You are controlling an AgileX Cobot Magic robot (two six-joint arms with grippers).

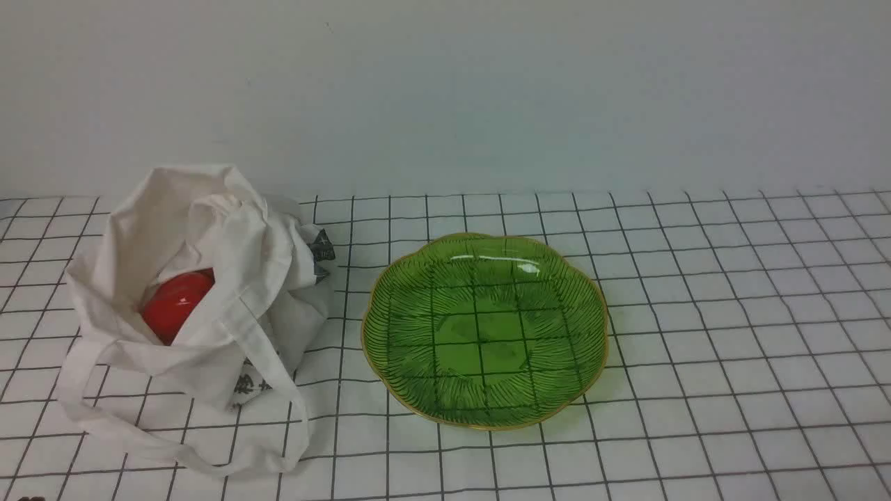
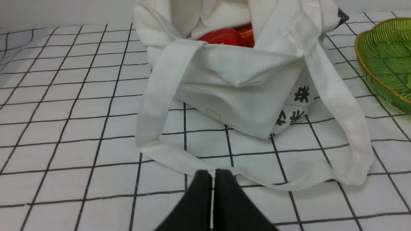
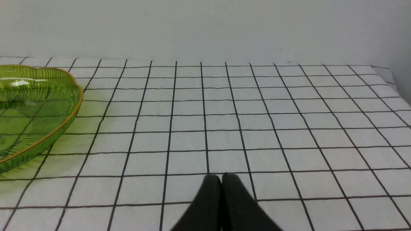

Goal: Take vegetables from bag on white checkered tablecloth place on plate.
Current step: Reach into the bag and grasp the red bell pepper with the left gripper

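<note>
The off-white cloth bag [image 1: 209, 292] lies slumped at the left of the white checkered tablecloth [image 1: 731, 348], its mouth open. A glossy red pepper [image 1: 176, 304] shows inside it, partly hidden by cloth; its stem is hidden. It also shows in the left wrist view [image 2: 229, 36] inside the bag [image 2: 237, 80]. The green glass plate [image 1: 418, 390] with a gold rim sits empty at the middle. My left gripper [image 2: 213, 175] is shut and empty, just short of the bag's strap. My right gripper [image 3: 221, 178] is shut and empty over bare cloth, right of the plate [image 3: 69, 120]. Neither gripper shows in the front view.
A long strap handle [image 1: 181, 456] loops out over the cloth in front of the bag. A plain pale wall [image 1: 445, 90] stands behind the table. The tablecloth's far right edge [image 3: 390, 77] shows in the right wrist view.
</note>
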